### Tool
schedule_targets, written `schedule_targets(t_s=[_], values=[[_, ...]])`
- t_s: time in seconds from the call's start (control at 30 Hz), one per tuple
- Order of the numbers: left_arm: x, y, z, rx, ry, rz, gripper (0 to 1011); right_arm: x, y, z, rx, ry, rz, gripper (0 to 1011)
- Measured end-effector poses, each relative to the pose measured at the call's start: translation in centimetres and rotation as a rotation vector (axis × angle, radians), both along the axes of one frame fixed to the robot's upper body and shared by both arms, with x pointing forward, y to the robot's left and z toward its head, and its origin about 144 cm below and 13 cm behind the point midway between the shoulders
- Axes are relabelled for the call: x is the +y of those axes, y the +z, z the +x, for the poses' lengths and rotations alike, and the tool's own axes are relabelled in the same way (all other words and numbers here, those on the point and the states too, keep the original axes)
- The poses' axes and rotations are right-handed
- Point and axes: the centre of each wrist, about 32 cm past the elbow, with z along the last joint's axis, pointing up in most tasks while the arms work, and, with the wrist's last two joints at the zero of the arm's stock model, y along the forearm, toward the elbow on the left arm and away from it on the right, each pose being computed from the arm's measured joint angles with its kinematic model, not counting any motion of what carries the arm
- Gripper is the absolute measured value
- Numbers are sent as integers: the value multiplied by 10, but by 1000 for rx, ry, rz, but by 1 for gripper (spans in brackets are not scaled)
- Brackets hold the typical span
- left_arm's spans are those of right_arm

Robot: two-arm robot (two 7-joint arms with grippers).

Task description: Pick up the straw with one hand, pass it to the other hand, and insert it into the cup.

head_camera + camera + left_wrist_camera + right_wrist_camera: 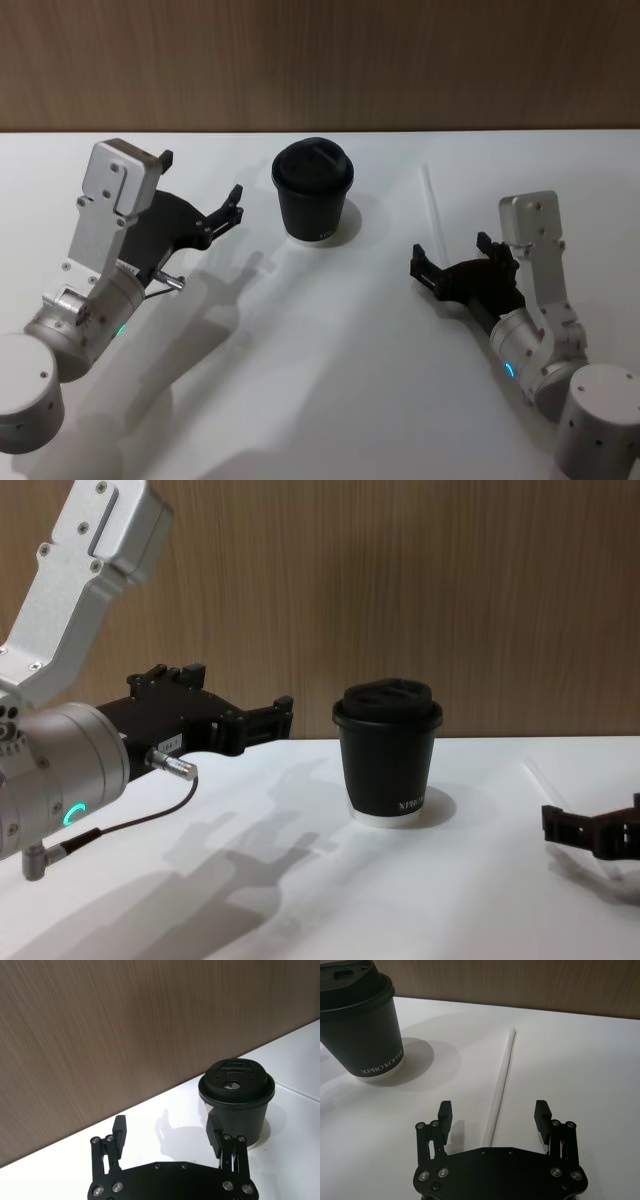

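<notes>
Toward the surface's right edge, wide right jaws hang over the thin straw (pixel 503 1075), which may roll away when pinched; left jaws, wide, hang by the cup (pixel 312 195).

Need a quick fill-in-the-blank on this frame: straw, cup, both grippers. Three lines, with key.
1. The straw lies on the table, on the robot's ___ side of the cup.
2. The cup stands upright with its lid ___.
3. The left gripper, beside the cup, and the right gripper, at the straw's near end, both have their fingers ___.

Missing words: right; on; open.
</notes>
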Motion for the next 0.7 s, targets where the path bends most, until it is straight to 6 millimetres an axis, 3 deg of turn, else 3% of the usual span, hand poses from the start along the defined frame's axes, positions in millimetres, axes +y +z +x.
schedule_targets(t_s=[0.7], values=[[0,0,0,0,0,0,1003,-4,-7,6,7,-3,-45,1001]])
